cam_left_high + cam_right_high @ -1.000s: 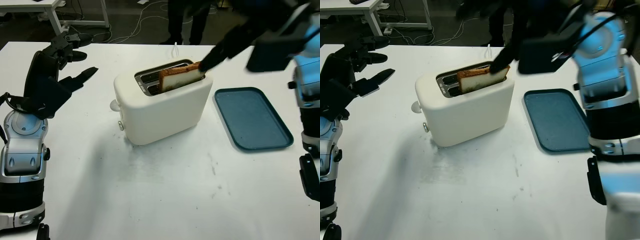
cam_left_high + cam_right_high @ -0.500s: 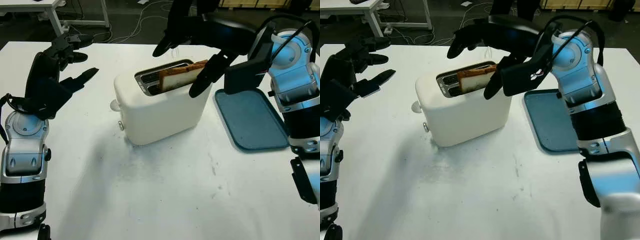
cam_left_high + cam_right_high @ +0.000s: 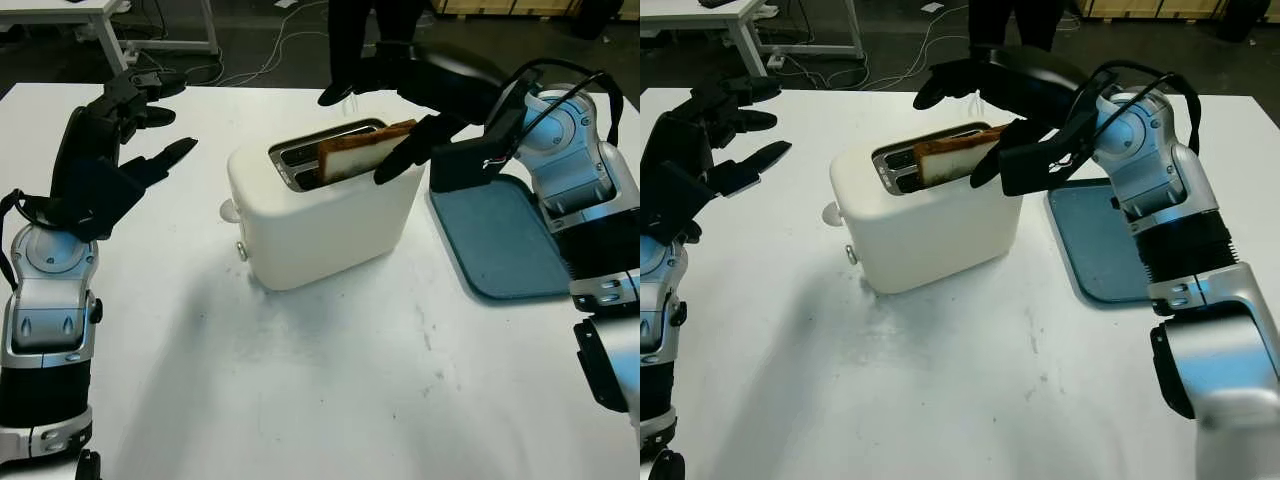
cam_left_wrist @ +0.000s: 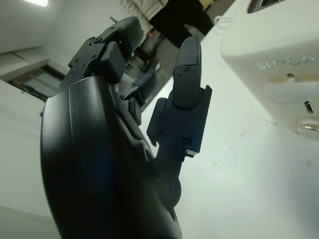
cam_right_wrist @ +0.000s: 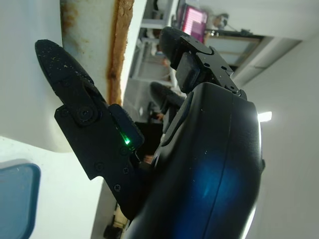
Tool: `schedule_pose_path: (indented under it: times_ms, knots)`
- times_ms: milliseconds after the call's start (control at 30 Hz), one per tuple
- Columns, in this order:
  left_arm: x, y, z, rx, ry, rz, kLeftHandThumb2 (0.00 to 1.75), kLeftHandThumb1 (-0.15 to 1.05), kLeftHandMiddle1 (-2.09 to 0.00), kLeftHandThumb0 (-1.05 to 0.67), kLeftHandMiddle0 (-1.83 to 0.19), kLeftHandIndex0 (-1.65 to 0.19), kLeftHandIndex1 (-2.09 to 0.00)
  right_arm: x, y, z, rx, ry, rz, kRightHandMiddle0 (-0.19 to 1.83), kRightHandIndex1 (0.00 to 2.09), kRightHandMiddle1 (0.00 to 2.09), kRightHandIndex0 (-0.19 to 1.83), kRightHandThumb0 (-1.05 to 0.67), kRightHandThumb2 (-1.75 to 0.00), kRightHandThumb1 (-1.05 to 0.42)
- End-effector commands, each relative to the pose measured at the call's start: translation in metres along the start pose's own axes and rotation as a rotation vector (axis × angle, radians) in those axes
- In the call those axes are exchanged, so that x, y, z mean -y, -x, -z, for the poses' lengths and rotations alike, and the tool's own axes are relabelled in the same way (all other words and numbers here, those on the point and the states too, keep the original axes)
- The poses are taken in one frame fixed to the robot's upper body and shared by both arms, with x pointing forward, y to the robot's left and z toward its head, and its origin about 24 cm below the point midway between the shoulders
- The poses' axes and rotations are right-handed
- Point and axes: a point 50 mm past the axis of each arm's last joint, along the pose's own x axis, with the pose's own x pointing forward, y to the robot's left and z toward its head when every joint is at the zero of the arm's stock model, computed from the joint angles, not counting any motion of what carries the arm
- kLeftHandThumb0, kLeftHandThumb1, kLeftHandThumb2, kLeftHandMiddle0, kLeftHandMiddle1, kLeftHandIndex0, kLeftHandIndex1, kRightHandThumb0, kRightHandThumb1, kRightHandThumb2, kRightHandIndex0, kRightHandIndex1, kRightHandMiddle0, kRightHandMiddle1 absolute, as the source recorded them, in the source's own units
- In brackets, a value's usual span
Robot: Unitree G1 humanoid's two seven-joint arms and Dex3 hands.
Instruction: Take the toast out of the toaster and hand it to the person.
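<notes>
A white toaster [image 3: 320,215] stands mid-table with a browned slice of toast [image 3: 362,150] leaning out of its nearer slot. My right hand [image 3: 358,135] is open and straddles the toast's right end: its fingers [image 3: 345,90] hang above the far side and its thumb [image 3: 405,158] sits against the toaster's front top edge. In the right wrist view the thumb [image 5: 75,94] lies just beside the toast's crust [image 5: 119,45], without gripping it. My left hand [image 3: 125,125] is open, raised left of the toaster. A person's legs [image 3: 362,35] stand beyond the table's far edge.
A dark blue tray [image 3: 505,240] lies flat to the right of the toaster, under my right forearm. The toaster's lever knob [image 4: 289,89] faces my left hand. Bare white table spreads in front of the toaster.
My right hand came down at the toaster and shifted a little sideways, with its thumb now near the toast's end. The toast stays in the slot. The left hand has not moved.
</notes>
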Motion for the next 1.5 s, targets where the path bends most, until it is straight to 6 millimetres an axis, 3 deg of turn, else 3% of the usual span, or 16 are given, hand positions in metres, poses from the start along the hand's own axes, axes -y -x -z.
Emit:
schedule_pose_path:
  times_ms: [0,267,633,867,1000,1067,1167,1233,1333,1400,1467]
  knots:
    - [-0.001,0.001,0.0,0.016,-0.009,-0.01,0.14,0.92,-0.95,-0.37,-0.16,-0.31,-0.56,0.0,-0.003,0.001,-0.017,0.003,-0.002,0.34,0.87,0.42,0.13,-0.58,-0.01,-0.64]
    - [-0.001,0.001,-0.001,0.01,-0.013,-0.005,0.15,0.92,-0.95,-0.36,-0.15,-0.3,-0.56,-0.005,-0.006,0.002,-0.039,0.02,-0.039,0.37,0.78,0.33,0.14,-0.61,0.0,-0.67]
    - [-0.001,0.001,0.0,0.003,-0.011,-0.013,0.14,0.92,-0.94,-0.38,-0.16,-0.31,-0.56,-0.019,-0.011,0.003,-0.022,-0.026,-0.036,0.51,0.75,0.28,0.28,-0.38,0.0,-0.67]
    - [0.0,0.001,0.0,-0.001,-0.009,-0.014,0.14,0.92,-0.93,-0.38,-0.17,-0.31,-0.55,-0.029,-0.014,0.005,-0.024,-0.026,-0.057,0.56,0.76,0.27,0.38,-0.33,-0.01,-0.7]
    - [0.0,0.001,0.0,0.0,-0.006,-0.015,0.14,0.92,-0.93,-0.36,-0.17,-0.31,-0.55,-0.03,-0.014,0.006,-0.03,-0.028,-0.08,0.75,0.73,0.28,0.67,-0.34,-0.01,-0.74]
    - [-0.001,0.001,0.0,-0.002,-0.01,-0.014,0.14,0.92,-0.93,-0.37,-0.16,-0.31,-0.54,-0.029,-0.013,0.006,-0.023,-0.039,-0.107,0.97,0.71,0.33,0.93,-0.32,0.0,-0.75]
    - [-0.001,0.001,0.0,0.003,-0.012,-0.004,0.15,0.92,-0.93,-0.36,-0.16,-0.31,-0.54,-0.028,-0.013,0.006,-0.027,-0.017,-0.182,1.11,0.77,0.39,1.1,-0.35,0.0,-0.75]
    - [-0.001,0.001,0.0,0.002,-0.01,-0.004,0.15,0.92,-0.93,-0.37,-0.16,-0.31,-0.54,-0.029,-0.013,0.007,-0.033,0.001,-0.22,1.08,0.97,0.61,1.08,-0.37,0.0,-0.73]
    - [-0.001,0.001,0.0,0.003,-0.01,-0.004,0.14,0.92,-0.93,-0.37,-0.16,-0.31,-0.54,-0.03,-0.013,0.007,-0.033,0.022,-0.233,0.81,1.59,1.5,0.98,-0.43,-0.01,-0.72]
    - [-0.001,0.0,0.0,0.001,-0.007,-0.006,0.14,0.92,-0.93,-0.37,-0.16,-0.31,-0.54,-0.031,-0.013,0.007,-0.021,0.039,-0.225,0.75,1.71,1.68,0.98,-0.43,-0.02,-0.75]
    - [-0.001,0.0,0.0,0.002,-0.017,-0.008,0.14,0.92,-0.93,-0.38,-0.16,-0.31,-0.54,-0.031,-0.013,0.007,0.001,0.06,-0.197,0.71,1.74,1.72,0.95,-0.38,-0.03,-0.78]
